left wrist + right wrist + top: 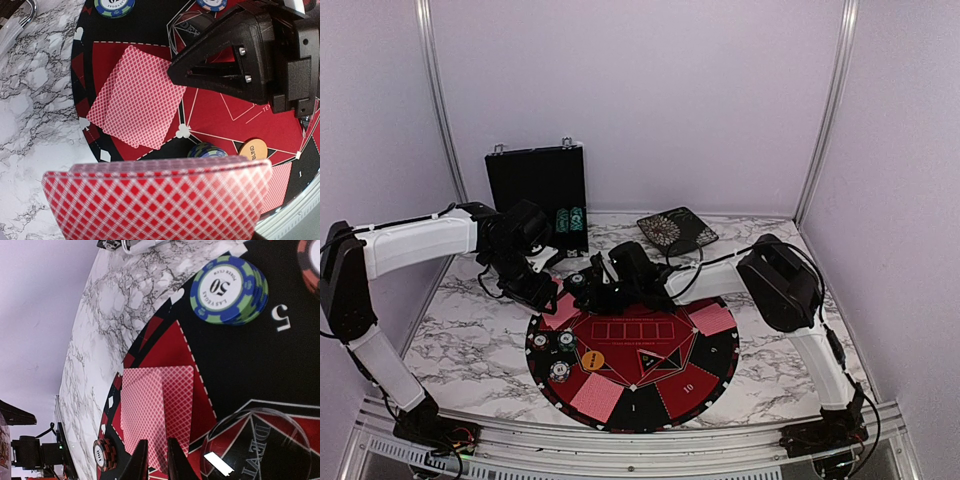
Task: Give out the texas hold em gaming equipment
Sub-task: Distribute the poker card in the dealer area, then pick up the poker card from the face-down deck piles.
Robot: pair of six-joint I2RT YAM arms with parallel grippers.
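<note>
- We see the left end effector clamped on a red-backed deck.
- The right end effector, slightly apart, is over two cards at the mat's 10 o'clock.

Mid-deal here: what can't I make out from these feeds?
- Left wrist: the deck is blurred, so its cards can't be counted. It also hides most of a blue-green chip.
- Right wrist: a red chip is cut off by the right edge.
- Top view: the chip stacks in the black case are too small to count.
</note>
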